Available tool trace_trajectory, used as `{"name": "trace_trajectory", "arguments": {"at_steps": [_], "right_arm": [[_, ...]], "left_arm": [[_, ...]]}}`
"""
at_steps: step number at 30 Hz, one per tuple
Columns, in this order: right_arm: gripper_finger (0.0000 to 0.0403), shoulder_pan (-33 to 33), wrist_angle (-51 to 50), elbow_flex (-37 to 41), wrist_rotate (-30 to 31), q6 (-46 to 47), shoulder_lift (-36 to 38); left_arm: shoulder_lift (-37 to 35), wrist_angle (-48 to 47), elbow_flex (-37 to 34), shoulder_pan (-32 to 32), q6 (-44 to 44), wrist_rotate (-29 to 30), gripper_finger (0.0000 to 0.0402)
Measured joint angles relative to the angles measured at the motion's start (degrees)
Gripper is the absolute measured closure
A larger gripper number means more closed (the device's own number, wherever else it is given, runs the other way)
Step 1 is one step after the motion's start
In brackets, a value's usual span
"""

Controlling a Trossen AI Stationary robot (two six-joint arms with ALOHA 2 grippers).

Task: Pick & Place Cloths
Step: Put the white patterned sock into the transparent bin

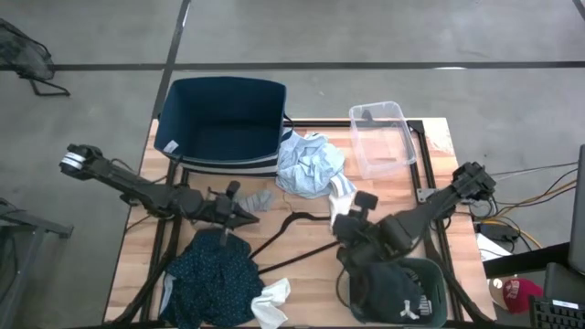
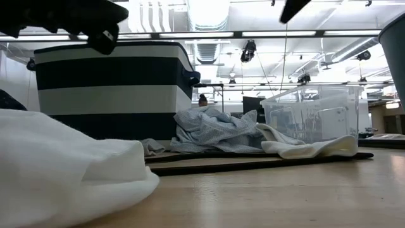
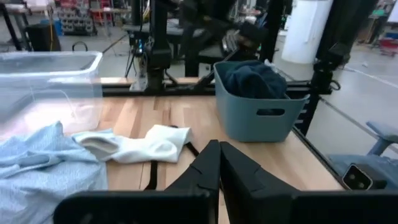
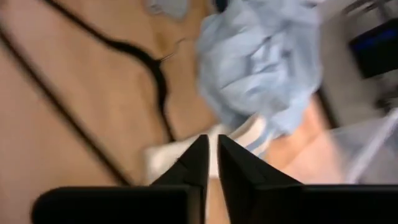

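The pale blue shirt [image 1: 309, 164] lies crumpled by the navy basket, with a white sock [image 1: 340, 189] at its near-right edge and a grey sock [image 1: 259, 198] to its left. The dark teal dotted garment [image 1: 212, 279] and another white sock [image 1: 272, 302] lie at the near-left. A black garment with a white logo [image 1: 398, 292] sits in the teal bin. My left gripper [image 1: 253, 219] is shut and empty, hovering above the teal garment's far edge [image 3: 219, 152]. My right gripper [image 4: 211, 155] is shut, hovering over the white sock [image 4: 180, 155] beside the shirt [image 4: 261, 56].
A navy and white basket [image 1: 224, 119] stands at the far left and a clear plastic container [image 1: 384, 137] at the far right. The teal bin [image 1: 430, 274] sits at the near-right corner. A black hanger [image 1: 292, 242] lies across the table's middle between the arms.
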State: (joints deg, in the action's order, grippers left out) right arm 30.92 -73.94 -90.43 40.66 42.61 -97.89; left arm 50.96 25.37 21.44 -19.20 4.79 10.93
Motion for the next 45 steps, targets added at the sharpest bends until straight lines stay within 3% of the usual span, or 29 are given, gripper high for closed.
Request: {"name": "trace_trajectory", "arguments": {"at_steps": [6, 16, 28, 31, 36, 45], "right_arm": [[0.0394, -3.05, 10.4, 3.46, 1.05, -8.96, 0.24], [0.0395, -4.47, 44.06, 17.15, -7.65, -28.7, 6.59], [0.0395, -5.98, 64.8, 38.57, -10.26, -31.46, 22.97], [0.0395, -7.16, 71.0, 43.11, -15.97, -33.48, 26.14], [0.0395, -9.56, 80.22, 49.33, -22.6, -34.31, 28.57], [0.0395, -10.64, 86.31, 54.85, -23.33, -38.58, 31.67]], "left_arm": [[-7.16, -3.13, -3.1, 0.02, -0.64, 0.09, 0.0396], [-15.1, -6.49, -6.13, 0.07, -3.34, -0.02, 0.0393], [-26.97, -10.5, -13.14, 0.07, -3.49, -1.43, 0.039], [-29.76, -10.53, -14.3, 0.07, -3.4, -1.46, 0.0394], [-33.4, -13.87, -15.34, 0.07, -3.21, -1.64, 0.0394], [-38.55, -15.24, -17.97, 0.07, -2.4, -2.09, 0.0391]]}}
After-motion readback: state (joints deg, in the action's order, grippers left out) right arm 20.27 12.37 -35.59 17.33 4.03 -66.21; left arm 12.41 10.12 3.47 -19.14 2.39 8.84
